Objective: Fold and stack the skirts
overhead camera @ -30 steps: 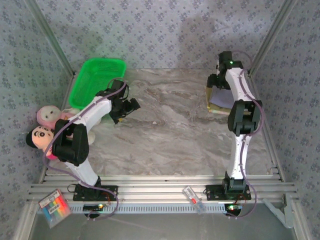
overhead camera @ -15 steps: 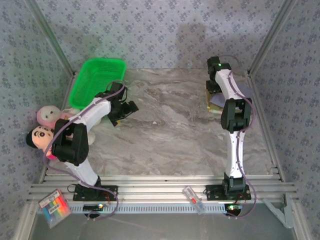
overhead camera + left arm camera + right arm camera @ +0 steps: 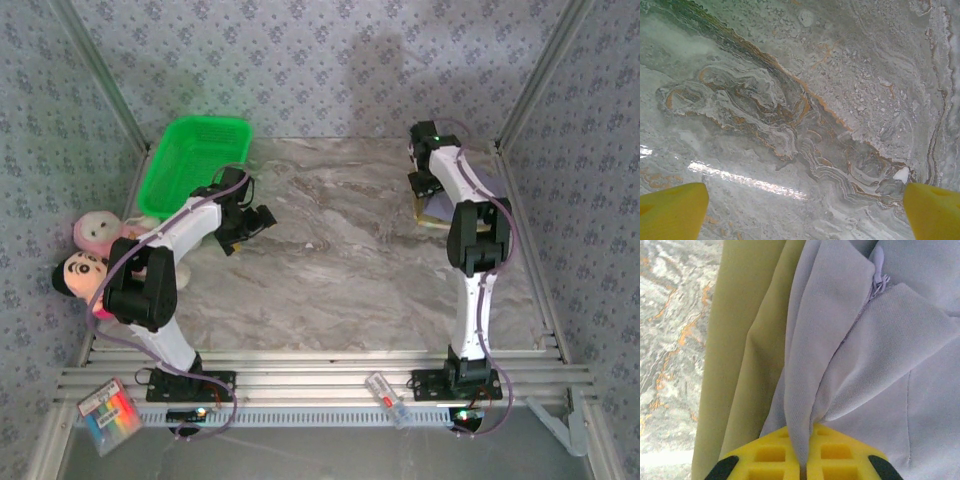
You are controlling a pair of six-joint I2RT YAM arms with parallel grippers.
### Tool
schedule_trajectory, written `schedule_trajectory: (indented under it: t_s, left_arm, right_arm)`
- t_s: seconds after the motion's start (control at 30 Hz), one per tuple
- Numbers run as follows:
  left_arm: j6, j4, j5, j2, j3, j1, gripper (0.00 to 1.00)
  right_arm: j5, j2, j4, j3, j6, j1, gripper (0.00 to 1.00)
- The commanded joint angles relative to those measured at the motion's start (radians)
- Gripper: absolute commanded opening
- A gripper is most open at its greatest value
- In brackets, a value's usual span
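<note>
Well across the marble-patterned table point(image 3: 340, 260) from the green plastic basket point(image 3: 158, 170), to its right and about level with its near half, the lavender-grey skirt point(image 3: 880, 365) lies on top of the olive-khaki skirt point(image 3: 745, 340). The olive cloth shows as a strip along the lavender one's edge on the side toward the basket, with bare marble beyond it. The right gripper point(image 3: 802, 460) is down on this small stack. Its yellow fingers point(image 3: 767, 455) are drawn narrow and pinch a raised fold of the lavender cloth between them. From the pinch the fabric rises in a ridge toward a small zipper point(image 3: 879, 282) at the skirt's top edge. From above, the right arm reaches over the stack and covers much of it, so how many garments lie underneath cannot be told. The left gripper point(image 3: 802, 210) hangs just beside the basket's near right corner, on the side away from the wall. Its two yellow fingers stand wide apart, one at each lower corner of the wrist view. Nothing is between them, and only veined marble lies below. Two plush dolls point(image 3: 85, 255) sit nearer the arm bases than the basket and slightly to its left, at the table's left edge. One is pink and the other has a peach face with black hair.
</note>
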Motion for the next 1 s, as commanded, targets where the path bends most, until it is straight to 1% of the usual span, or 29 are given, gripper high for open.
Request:
schedule_trajectory:
  t_s: [0.0,0.03,0.17,0.2,0.23,0.3,0.4,0.5,0.53,0.6,0.67,0.7,0.73,0.77,0.8,0.83,0.97]
  left_arm:
    - [0.013,-0.005,0.006,-0.03,0.005,0.008,1.0]
    - [0.014,-0.004,0.005,-0.029,0.007,0.008,1.0]
    - [0.017,-0.01,-0.003,-0.036,0.008,0.009,1.0]
    - [0.019,-0.012,-0.006,-0.039,0.006,0.01,1.0]
    - [0.019,-0.013,-0.01,-0.042,0.007,0.012,1.0]
    - [0.021,-0.015,-0.015,-0.047,0.005,0.018,1.0]
    - [0.024,-0.019,-0.018,-0.053,0.004,0.025,1.0]
    - [0.027,-0.021,-0.02,-0.052,0.002,0.031,1.0]
    - [0.027,-0.019,-0.018,-0.049,0.001,0.033,1.0]
    - [0.027,-0.02,-0.014,-0.046,0.002,0.034,1.0]
    - [0.027,-0.018,-0.009,-0.043,0.003,0.034,1.0]
    - [0.027,-0.018,-0.009,-0.043,0.004,0.035,1.0]
    - [0.026,-0.018,-0.009,-0.042,0.003,0.034,1.0]
    - [0.025,-0.018,-0.009,-0.042,0.004,0.035,1.0]
    - [0.025,-0.017,-0.011,-0.042,0.004,0.035,1.0]
    - [0.025,-0.018,-0.009,-0.041,0.004,0.034,1.0]
    - [0.03,-0.018,-0.008,-0.037,0.011,0.035,1.0]
  right_arm:
    - [-0.056,-0.034,-0.001,-0.039,-0.075,0.011,0.23]
    - [-0.085,-0.033,-0.007,-0.041,-0.08,0.011,0.29]
    - [-0.206,-0.065,-0.009,-0.039,-0.065,0.011,0.37]
    - [-0.239,-0.083,-0.003,-0.04,-0.055,0.01,0.41]
    - [-0.255,-0.102,0.013,-0.043,-0.03,0.006,0.45]
    - [-0.274,-0.138,0.046,-0.051,0.036,-0.012,0.49]
    - [-0.326,-0.196,0.125,-0.097,0.169,-0.065,0.51]
    - [-0.406,-0.227,0.213,-0.181,0.245,-0.121,0.52]
    - [-0.395,-0.21,0.202,-0.182,0.258,-0.137,0.51]
    - [-0.321,-0.166,0.149,-0.158,0.278,-0.158,0.52]
    - [-0.279,-0.132,0.111,-0.144,0.313,-0.181,0.56]
    - [-0.268,-0.123,0.105,-0.145,0.324,-0.189,0.62]
    - [-0.251,-0.12,0.11,-0.157,0.331,-0.196,0.74]
    - [-0.237,-0.119,0.119,-0.17,0.331,-0.2,0.82]
    - [-0.222,-0.114,0.127,-0.179,0.33,-0.204,0.95]
    - [-0.217,-0.105,0.128,-0.183,0.324,-0.208,1.0]
    - [-0.249,-0.061,0.126,-0.167,0.277,-0.218,1.0]
